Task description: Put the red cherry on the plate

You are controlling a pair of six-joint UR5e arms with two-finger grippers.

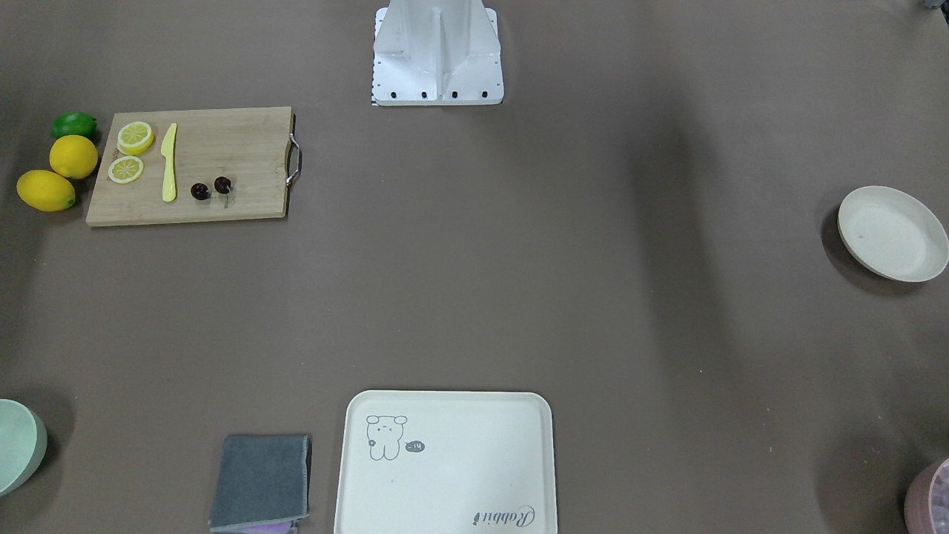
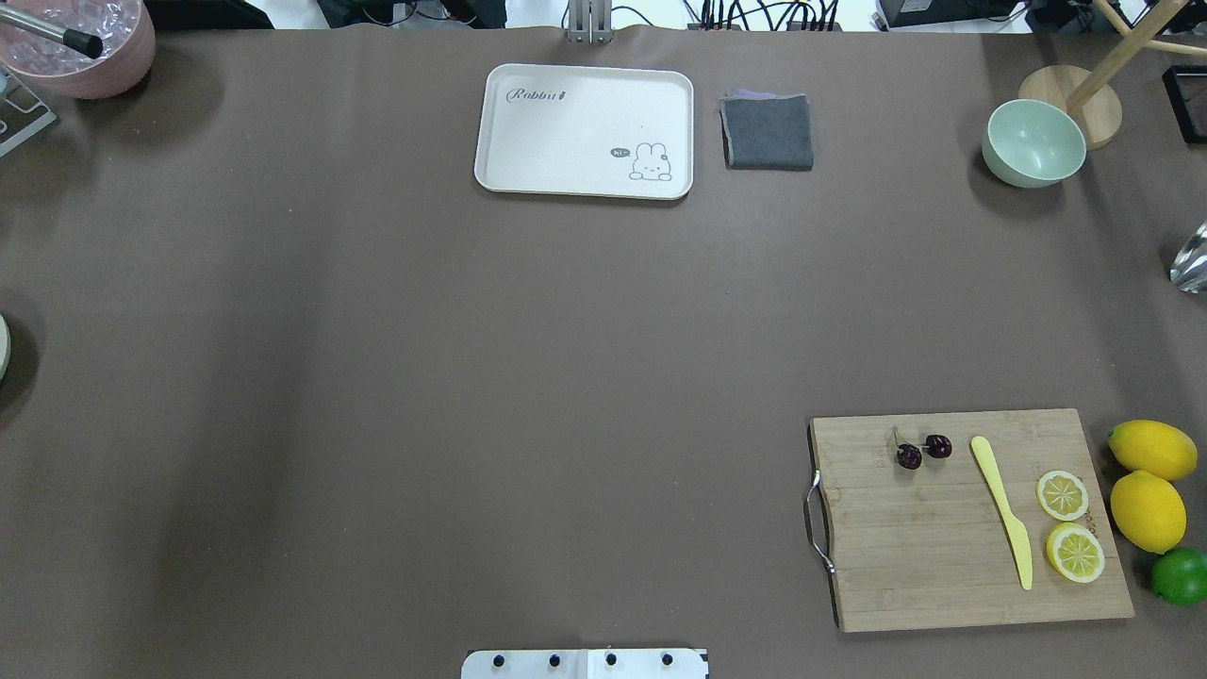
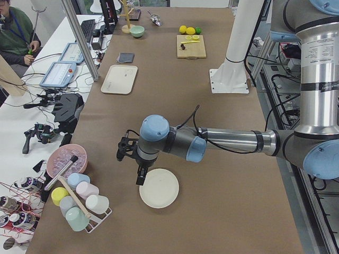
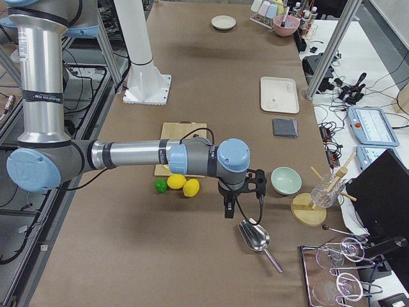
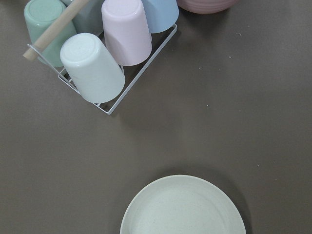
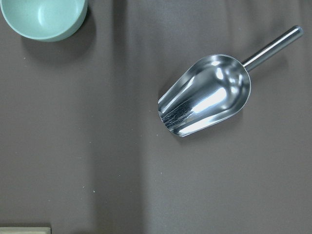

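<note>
The red cherry (image 1: 201,191), a dark pair on thin stems, lies on a wooden cutting board (image 1: 237,148) and also shows from overhead as the cherry (image 2: 910,456). The plate (image 1: 893,233) is round and cream-white, far across the table from the board. The left wrist view shows the plate (image 5: 183,207) bare, at the bottom. My left gripper (image 3: 132,161) hangs well above and beside the plate (image 3: 159,188). My right gripper (image 4: 243,192) hovers beyond the board, over a metal scoop (image 4: 255,236). For both grippers I cannot tell whether they are open or shut.
On the board lie a yellow knife (image 2: 1001,509) and two lemon slices (image 2: 1063,494). Two lemons (image 2: 1148,510) and a lime (image 2: 1181,576) sit beside it. A cream tray (image 2: 585,130), grey cloth (image 2: 767,132), green bowl (image 2: 1033,143), cup rack (image 5: 97,53) and pink bowl (image 2: 80,47) ring the table.
</note>
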